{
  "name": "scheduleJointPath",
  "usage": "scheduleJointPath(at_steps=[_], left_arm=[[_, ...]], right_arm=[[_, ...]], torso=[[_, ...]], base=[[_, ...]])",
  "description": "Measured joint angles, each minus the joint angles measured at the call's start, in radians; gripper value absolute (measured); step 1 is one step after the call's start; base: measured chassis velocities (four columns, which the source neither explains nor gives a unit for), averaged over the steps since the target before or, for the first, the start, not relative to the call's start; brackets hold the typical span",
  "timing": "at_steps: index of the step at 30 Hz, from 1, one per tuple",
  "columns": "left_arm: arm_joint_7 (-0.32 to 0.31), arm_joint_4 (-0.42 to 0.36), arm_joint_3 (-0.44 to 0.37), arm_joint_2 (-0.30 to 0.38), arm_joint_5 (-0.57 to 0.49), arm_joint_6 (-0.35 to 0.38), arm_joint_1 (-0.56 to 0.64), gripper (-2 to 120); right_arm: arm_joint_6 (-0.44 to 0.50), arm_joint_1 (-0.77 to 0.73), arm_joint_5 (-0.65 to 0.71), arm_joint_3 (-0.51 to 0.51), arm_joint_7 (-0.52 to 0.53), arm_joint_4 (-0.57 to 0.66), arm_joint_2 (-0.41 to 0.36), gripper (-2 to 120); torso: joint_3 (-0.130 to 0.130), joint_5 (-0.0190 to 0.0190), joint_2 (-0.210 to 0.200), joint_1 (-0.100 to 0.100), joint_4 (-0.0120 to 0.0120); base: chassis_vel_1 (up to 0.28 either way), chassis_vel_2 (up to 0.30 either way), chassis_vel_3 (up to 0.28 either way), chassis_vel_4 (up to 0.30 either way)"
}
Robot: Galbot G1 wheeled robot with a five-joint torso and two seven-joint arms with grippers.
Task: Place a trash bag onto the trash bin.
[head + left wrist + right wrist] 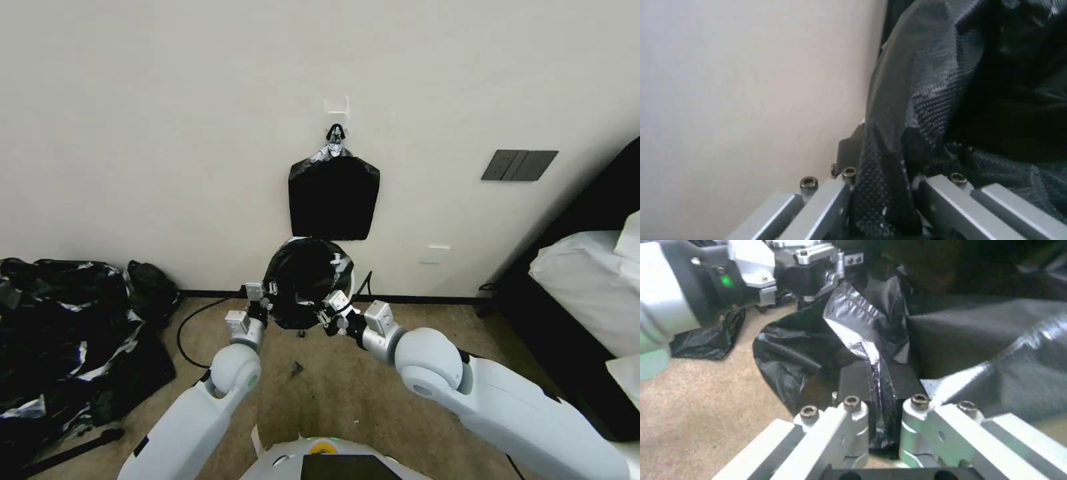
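The trash bag (303,280) is hanging spread open between both grippers, low in front of the wall, covering most of the trash bin (363,277), whose white rim is peeking out at the bag's right edge. Left gripper (265,301) is pinching the bag's left rim, fingers closed on plastic; right gripper (331,312) is likewise clamping the right rim. Stack of black bags (333,197) is hanging from a wall clip just above.

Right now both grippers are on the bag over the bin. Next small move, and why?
Probably ease both grippers down a little. The left gripper and right gripper each pinch a side of the trash bag, which is spread round over the trash bin. Only a sliver of the white rim peeks out behind the bag, so the film may not yet be hooked over the rim.
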Motion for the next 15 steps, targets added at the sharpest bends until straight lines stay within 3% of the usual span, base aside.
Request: scheduleJointPath(at_steps=[5, 15], left_arm=[[-0.055, -0.001, -0.015, -0.01, -0.147, 0.037, -0.022, 1], [-0.149, -0.02, -0.024, -0.025, -0.333, 0.071, -0.063, 1]], right_arm=[[0.019, -0.054, 0.003, 0.044, -0.005, 0.022, -0.046, 6], [0.077, -0.195, -0.043, 0.129, -0.059, 0.015, -0.08, 6]], torso=[[0.0, 0.0, 0.0, 0.0, -0.0001], [0.0, 0.0001, 0.0, 0.0, -0.0002]], base=[[0.0, 0.0, 0.0, 0.0], [0.0, 0.0, 0.0, 0.0]])
